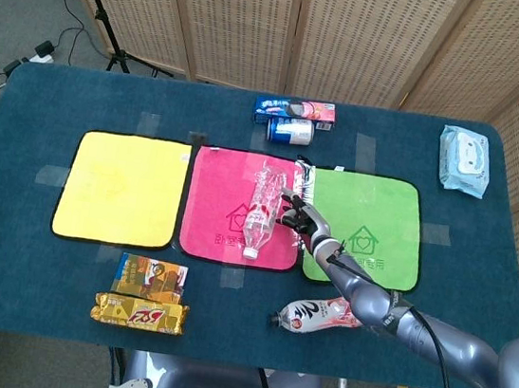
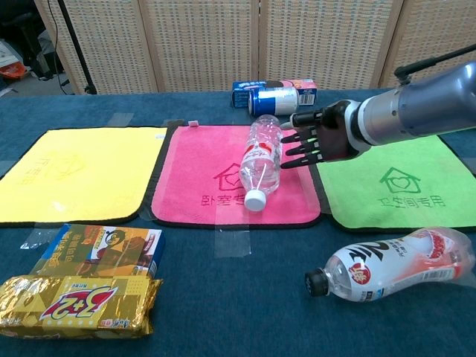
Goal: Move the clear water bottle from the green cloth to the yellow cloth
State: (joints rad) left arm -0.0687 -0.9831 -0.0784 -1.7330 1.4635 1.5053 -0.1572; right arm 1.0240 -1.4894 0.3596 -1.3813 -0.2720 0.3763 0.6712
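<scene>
While the clear water bottle [image 1: 259, 208] [image 2: 262, 161] lies on its side on the pink cloth [image 1: 224, 209] [image 2: 208, 178], its white cap points toward the near edge and its base toward the far edge. Right hand [image 1: 301, 221] [image 2: 318, 138]: fingers spread, extended sideways toward the bottle, tips [image 2: 291, 141] at or just beside its upper body; contact cannot be confirmed from either view. Nothing is gripped. The hand sits over the seam between the pink cloth and the green cloth [image 1: 376, 219] [image 2: 401, 186].

Yellow cloth [image 1: 124, 188] [image 2: 74, 171]: leftmost of the three, bare, well apart from the bottle. Left hand: seen only at the left edge of the head view.

Other items on the blue tabletop [image 1: 41, 108] [image 2: 223, 297]:
- red-and-white labelled bottle [image 1: 315, 314] [image 2: 394, 268], lying on its side near the front edge, below the green cloth
- gold snack pack [image 1: 140, 312] [image 2: 74, 305] with a printed carton [image 1: 150, 277] [image 2: 104, 249] just behind it, front left
- blue can [image 1: 290, 131] [image 2: 274, 101] lying against a flat box [image 1: 294, 111] [image 2: 297, 88], far side
- wipes packet [image 1: 463, 160] [image 2: 454, 88], far right corner
</scene>
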